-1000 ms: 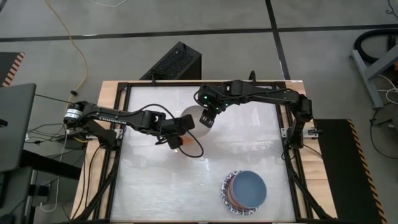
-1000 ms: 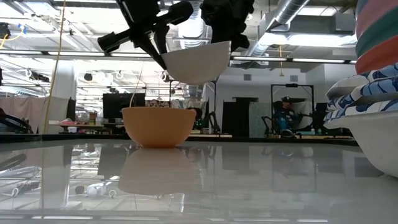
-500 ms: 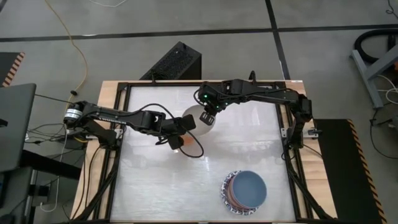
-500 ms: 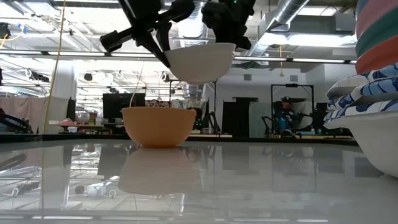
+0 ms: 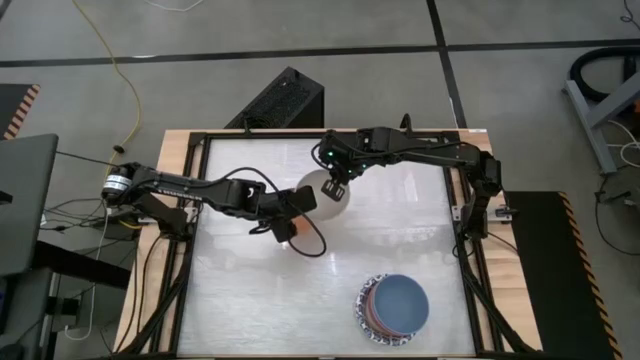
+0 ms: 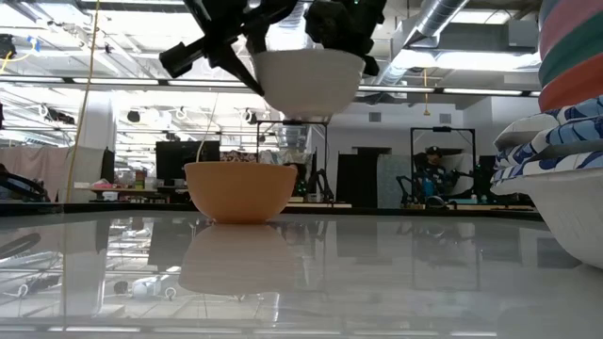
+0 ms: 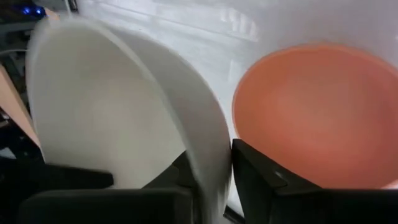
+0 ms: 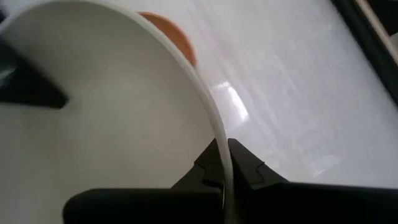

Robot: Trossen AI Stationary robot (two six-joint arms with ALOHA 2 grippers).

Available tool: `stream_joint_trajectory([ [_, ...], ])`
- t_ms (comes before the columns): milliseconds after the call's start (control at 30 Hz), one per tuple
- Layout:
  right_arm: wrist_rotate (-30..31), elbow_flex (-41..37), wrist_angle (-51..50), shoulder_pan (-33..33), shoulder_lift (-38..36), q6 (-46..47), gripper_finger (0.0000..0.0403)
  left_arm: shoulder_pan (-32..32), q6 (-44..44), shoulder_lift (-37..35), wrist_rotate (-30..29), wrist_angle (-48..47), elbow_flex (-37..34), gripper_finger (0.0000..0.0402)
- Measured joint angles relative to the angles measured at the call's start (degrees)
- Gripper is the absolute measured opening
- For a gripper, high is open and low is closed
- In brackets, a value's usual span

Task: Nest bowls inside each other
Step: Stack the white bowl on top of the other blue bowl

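Note:
A white bowl (image 5: 325, 195) hangs in the air, level in the low view (image 6: 306, 80), above and a little right of an orange bowl (image 6: 242, 191) that stands on its base on the table. My right gripper (image 5: 336, 188) is shut on the white bowl's far right rim. My left gripper (image 5: 304, 200) is at the rim's left side, its fingers a little apart, one inside (image 7: 180, 171) and one outside (image 7: 255, 168) the wall. In the high view my left gripper largely covers the orange bowl (image 5: 291, 231). My left gripper stands astride the white bowl's left rim (image 7: 211, 168), coming slantwise down from the table's left; whether its fingers touch the wall, I cannot tell. My right gripper pinches the bowl's rim (image 8: 219, 155) with one finger inside and one outside. It comes steeply from above on the far right side. The bowl is lifted clear and level.
A stack of nested bowls with a blue one on top (image 5: 393, 307) stands near the table's front right and looms at the low view's right edge (image 6: 565, 141). The black frame (image 5: 200, 140) runs around the table's edge.
My right gripper has shut on the white bowl's rim. The bowl, tilted a second ago with its left side lower, has come level and risen slightly. Both arms have kept their places.

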Motion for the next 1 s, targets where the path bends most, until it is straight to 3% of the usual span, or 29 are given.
stream_joint_trajectory([
  [300, -0.5, 0.0, 0.2, 0.1, 0.0, 0.1, 0.0015, -0.2, -0.5, 0.0, -1.4, -0.1, 0.0, 0.0091],
  [567, -1.5, 0.0, 0.4, 0.1, 0.0, 0.2, 0.0015, -1.7, -1.1, -0.3, -5.0, -0.1, 0.0, 0.0094],
  [800, -2.2, 0.2, 0.0, 0.1, -0.3, -1.0, 0.0015, -2.1, -2.9, -4.6, -3.5, 5.3, -0.3, 0.0095],
  [1000, -2.2, 0.2, 0.2, 0.1, -0.3, -1.2, 0.0015, -2.0, -4.8, -6.9, -1.5, 4.2, -0.4, 0.0096],
])
